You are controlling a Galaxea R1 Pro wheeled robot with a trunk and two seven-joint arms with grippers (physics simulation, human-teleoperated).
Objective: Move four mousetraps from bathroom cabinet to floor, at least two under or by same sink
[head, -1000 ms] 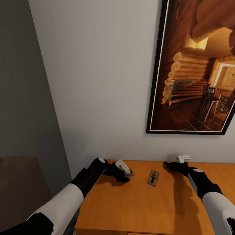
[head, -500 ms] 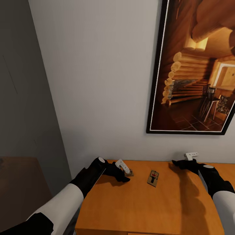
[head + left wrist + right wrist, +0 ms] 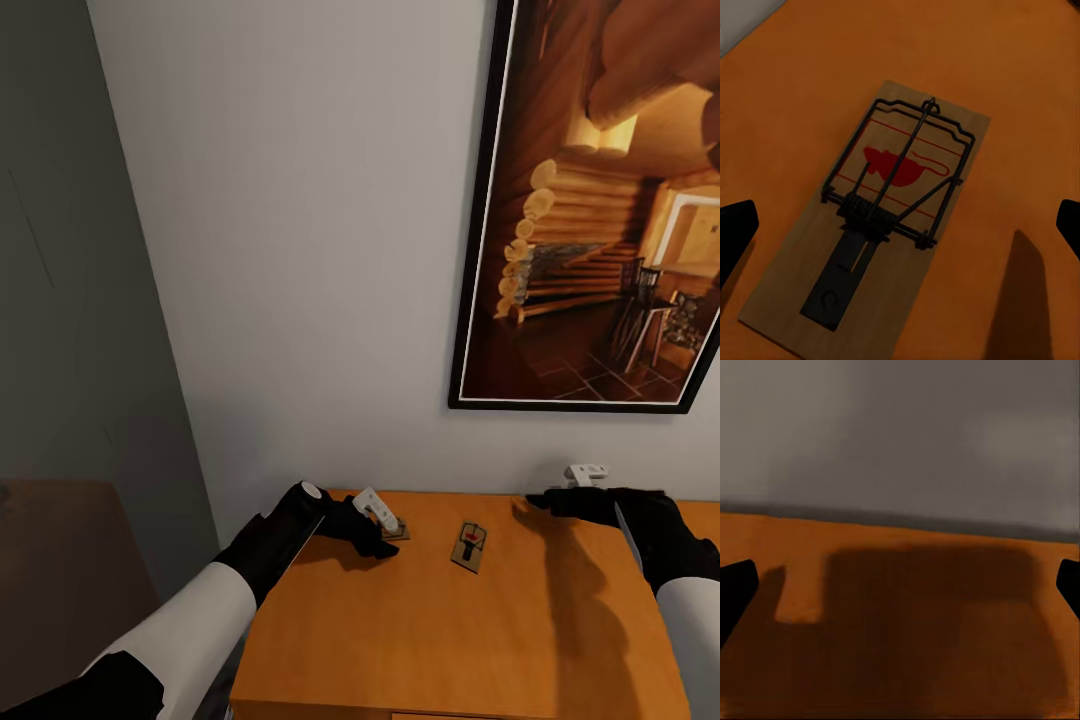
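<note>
Cabinet (image 3: 450, 630) top: one mousetrap (image 3: 469, 546) lies free; another (image 3: 870, 217) is framed between spread left gripper (image 3: 385, 520) fingers, wire detail seen by wrist. Right gripper (image 3: 580, 478) spread, empty.

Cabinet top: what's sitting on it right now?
On the cabinet top, one mousetrap lies free; another sits under the open left gripper, partly covered. Other traps aren't visible.

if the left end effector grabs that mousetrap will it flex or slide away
The mousetrap looks like a flat wooden slab, so probably stiff. Lying flush on the smooth cabinet top, it may skid when nudged. Its thin wire parts could snag or bend.
</note>
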